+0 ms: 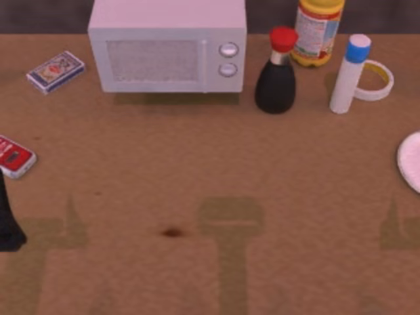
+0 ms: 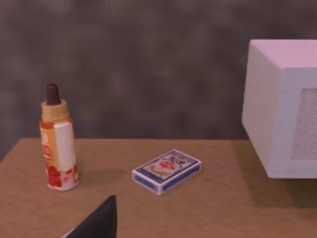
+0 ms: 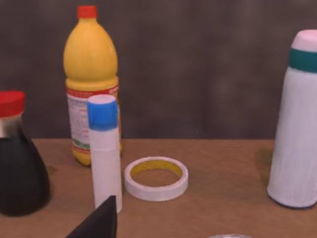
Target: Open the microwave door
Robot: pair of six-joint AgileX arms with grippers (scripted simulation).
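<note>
Microwave (image 1: 168, 44) at the table's (image 1: 197, 170) far edge, left of centre; door (image 1: 154, 61) shut, with one handle (image 1: 204, 64) beside two knobs (image 1: 228, 59); one card box (image 1: 56, 71) to its left, one soy bottle (image 1: 275, 71) to its right; left arm (image 1: 8, 220) at the left edge; neither pincer's fingers can be judged.

Top view looks down at a slant on the tabletop (image 1: 197, 170). Both wrist views sit low, facing the back wall: left shares the microwave (image 2: 282, 109), right shares the tape ring (image 3: 156, 178).
</note>
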